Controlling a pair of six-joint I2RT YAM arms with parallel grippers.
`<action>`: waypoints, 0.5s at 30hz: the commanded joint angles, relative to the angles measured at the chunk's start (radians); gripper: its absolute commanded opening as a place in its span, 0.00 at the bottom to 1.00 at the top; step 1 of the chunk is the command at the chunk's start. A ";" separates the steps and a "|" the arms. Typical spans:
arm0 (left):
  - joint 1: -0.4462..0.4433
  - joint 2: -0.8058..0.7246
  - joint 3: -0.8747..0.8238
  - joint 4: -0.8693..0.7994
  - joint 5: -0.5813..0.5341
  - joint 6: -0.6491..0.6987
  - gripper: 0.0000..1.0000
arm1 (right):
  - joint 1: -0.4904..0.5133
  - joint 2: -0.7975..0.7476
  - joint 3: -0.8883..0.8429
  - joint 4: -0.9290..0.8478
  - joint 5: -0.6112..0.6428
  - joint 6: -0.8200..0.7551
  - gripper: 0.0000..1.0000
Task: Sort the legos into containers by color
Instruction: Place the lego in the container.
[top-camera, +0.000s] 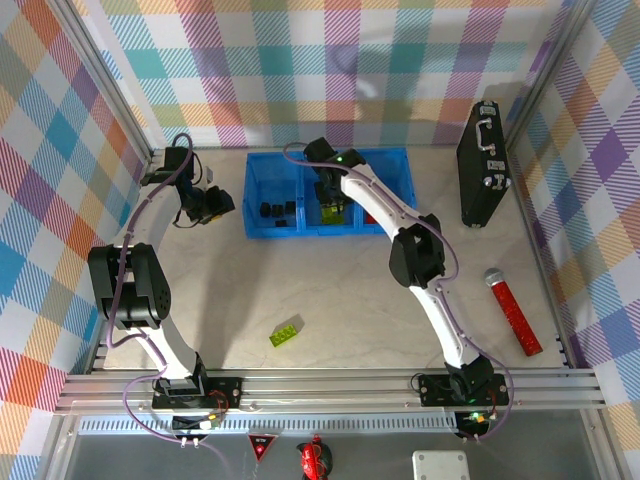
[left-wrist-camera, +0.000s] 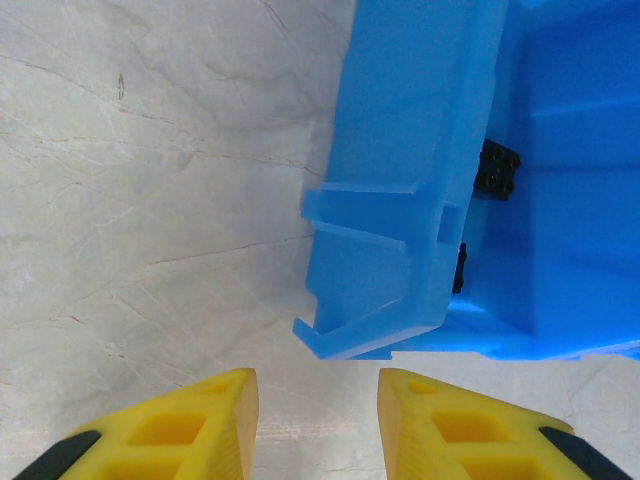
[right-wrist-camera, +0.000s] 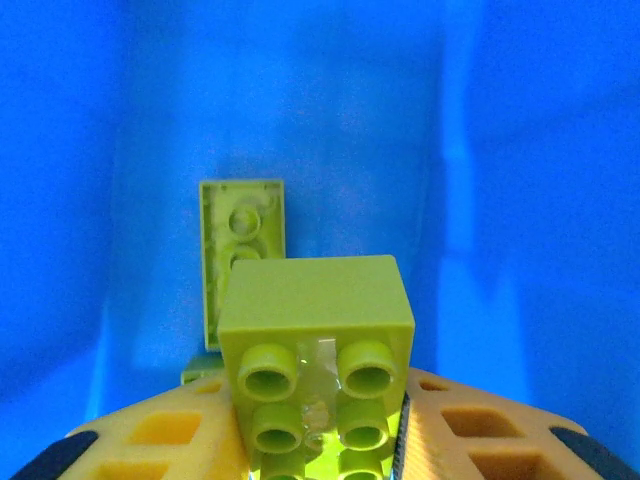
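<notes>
Right claw (right-wrist-camera: 320, 445): clamped on lime-green brick (right-wrist-camera: 315, 300), studs toward camera, low inside middle compartment of blue tray (right-wrist-camera: 520, 150). Second lime brick (right-wrist-camera: 240, 240) just beyond, underside showing. Left claw (left-wrist-camera: 318, 425): spread, empty, near tray's outer corner.

We're looking at a robotics lab test cell, folks. A white-and-black jointed robot arm on the left (top-camera: 170, 350) and its twin on the right (top-camera: 440, 315) are bolted to a silver aluminium extrusion rail (top-camera: 330, 385). Purple-grey cables (top-camera: 456, 262) loop off them. Pastel plaid backdrop panels (top-camera: 350, 60) box in the pale marble-look desk (top-camera: 330, 290), and a bright blue translucent plastic tray (top-camera: 265, 175) is staged on it.
</notes>
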 joint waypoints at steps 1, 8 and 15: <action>0.013 -0.010 0.005 -0.024 0.020 0.021 0.36 | -0.001 0.032 0.028 0.114 0.069 -0.042 0.38; 0.013 -0.016 -0.001 -0.018 0.014 0.021 0.36 | -0.001 0.084 0.031 0.221 0.167 -0.094 0.40; 0.013 -0.016 -0.003 -0.018 0.014 0.021 0.36 | -0.010 0.124 0.036 0.248 0.163 -0.089 0.41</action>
